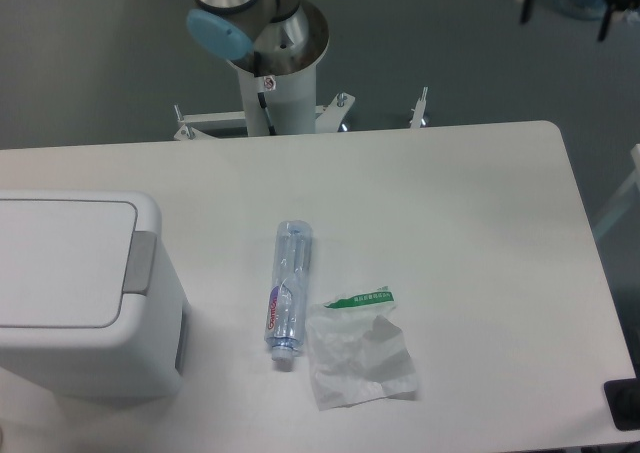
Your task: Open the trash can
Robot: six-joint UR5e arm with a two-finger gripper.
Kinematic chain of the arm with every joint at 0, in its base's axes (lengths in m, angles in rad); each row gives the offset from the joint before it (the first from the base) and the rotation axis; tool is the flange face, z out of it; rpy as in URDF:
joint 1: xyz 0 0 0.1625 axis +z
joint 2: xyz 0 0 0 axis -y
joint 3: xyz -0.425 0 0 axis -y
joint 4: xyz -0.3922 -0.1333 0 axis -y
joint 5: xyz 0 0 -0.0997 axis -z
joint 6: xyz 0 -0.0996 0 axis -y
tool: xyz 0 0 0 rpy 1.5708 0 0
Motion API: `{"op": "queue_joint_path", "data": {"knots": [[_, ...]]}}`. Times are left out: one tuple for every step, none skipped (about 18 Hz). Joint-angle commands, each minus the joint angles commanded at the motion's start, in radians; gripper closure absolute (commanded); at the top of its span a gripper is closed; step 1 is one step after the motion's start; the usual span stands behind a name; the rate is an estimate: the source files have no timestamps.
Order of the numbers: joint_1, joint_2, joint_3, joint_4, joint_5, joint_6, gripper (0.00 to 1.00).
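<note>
The trash can (80, 293) (lid shut) is cut off at the frame's left. Only the arm's base (262, 33) shows beyond the worktop (480, 223); its jaws are out of view.

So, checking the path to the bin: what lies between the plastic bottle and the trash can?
Nothing: in the fixed camera view only bare white table separates the bottle from the trash can.

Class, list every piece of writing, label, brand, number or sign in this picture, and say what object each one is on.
Nothing here can be read for certain.
Bottle: a red and purple label with white lettering, too blurred to read.
Crumpled plastic wrapper: a green strip with small white characters, too small to read.
Robot pedestal: a small sticker, illegible.
Trash can: no writing visible on its lid or grey push strip.
</note>
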Motion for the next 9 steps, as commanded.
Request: {"op": "queue_joint_path", "data": {"knots": [[-0.017,0.005,-0.009,0.012,-0.015,-0.052,0.00],[-0.034,0.008,-0.018,0.020,-0.031,-0.101,0.00],[-0.051,0.009,-0.020,0.020,-0.048,-0.153,0.00],[-0.074,0.008,-0.020,0.020,-0.060,-0.216,0.00],[-0.098,0.005,-0.018,0.023,-0.060,-0.297,0.00],[-0.121,0.000,-0.017,0.032,-0.060,-0.373,0.00],[-0.155,-0.006,-0.017,0.061,-0.060,-0.440,0.00],[-0.193,-0.017,-0.018,0.103,-0.060,-0.502,0.00],[-0.224,-0.023,-0.020,0.135,-0.060,-0.560,0.00]]}}
